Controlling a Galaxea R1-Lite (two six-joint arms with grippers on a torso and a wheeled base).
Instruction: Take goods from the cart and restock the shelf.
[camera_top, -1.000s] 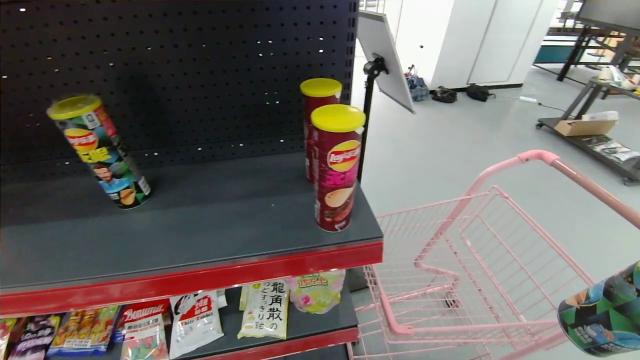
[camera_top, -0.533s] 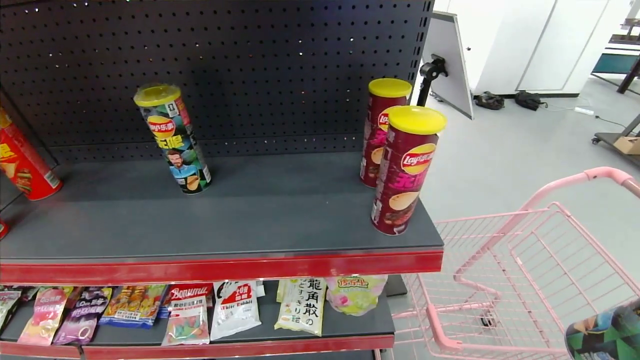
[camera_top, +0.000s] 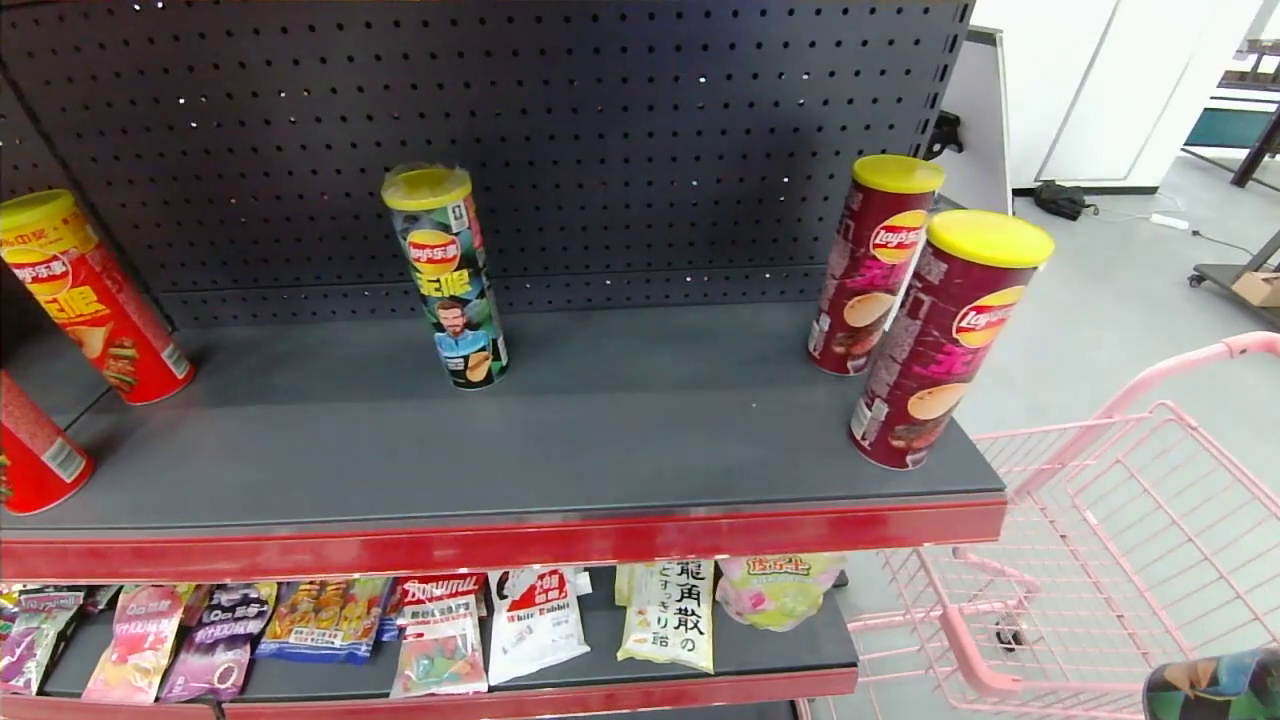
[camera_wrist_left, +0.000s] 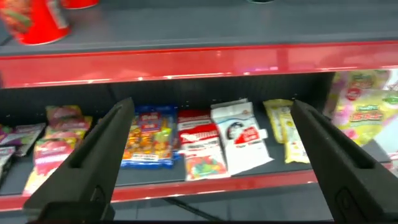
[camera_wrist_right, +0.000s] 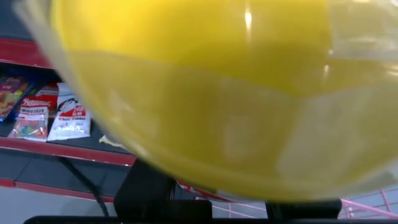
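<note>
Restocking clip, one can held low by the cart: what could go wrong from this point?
The front maroon can stands right at the shelf's right front corner; the held can, brought up from beside the pink cart, might knock it off. The held can's yellow lid sits right up against the right wrist camera, so that camera may give little help in aiming the placement.

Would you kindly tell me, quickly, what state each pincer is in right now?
Left pincer: open, holding nothing.
Right pincer: closed on a chip can.
</note>
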